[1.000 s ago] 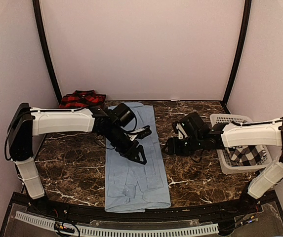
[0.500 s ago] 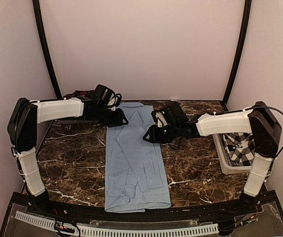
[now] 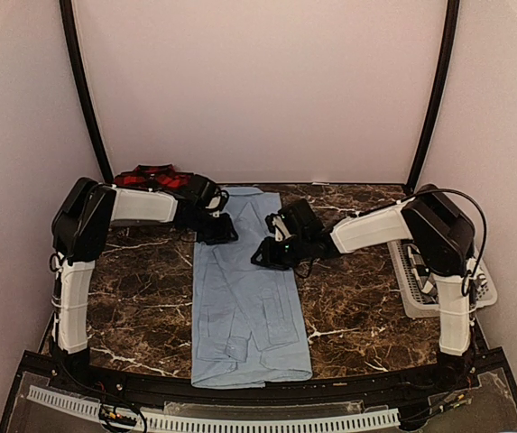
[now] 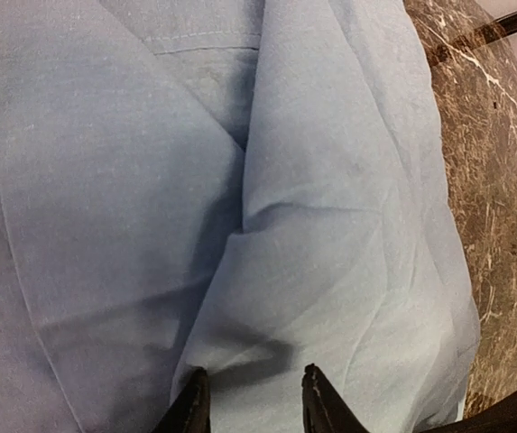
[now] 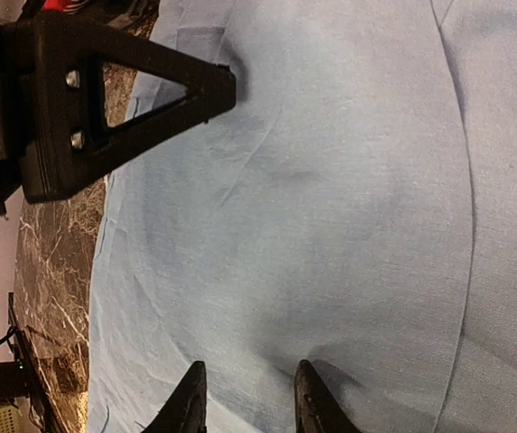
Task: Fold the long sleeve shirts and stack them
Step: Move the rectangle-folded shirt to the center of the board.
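The light blue shirt (image 3: 244,298) lies as a long narrow strip down the middle of the table, its sides folded in. My left gripper (image 3: 222,234) is partly shut at the strip's far left part, low over the cloth (image 4: 330,225). My right gripper (image 3: 264,254) is partly shut in from the strip's right edge, low over the cloth (image 5: 330,225), and the left gripper's fingers (image 5: 132,99) show across from it. The red-and-black plaid shirt (image 3: 150,176) lies bunched at the back left. The black-and-white checked shirt (image 3: 420,280) lies in the basket, mostly hidden by the right arm.
A white lattice basket (image 3: 438,302) stands at the table's right edge. The dark marble table (image 3: 132,280) shows on both sides of the blue strip. Black frame posts rise at the back corners.
Both grippers moved toward the far end of the blue shirt. The left swung from mid-strip to the far left part; the right came from the right edge in over the cloth.
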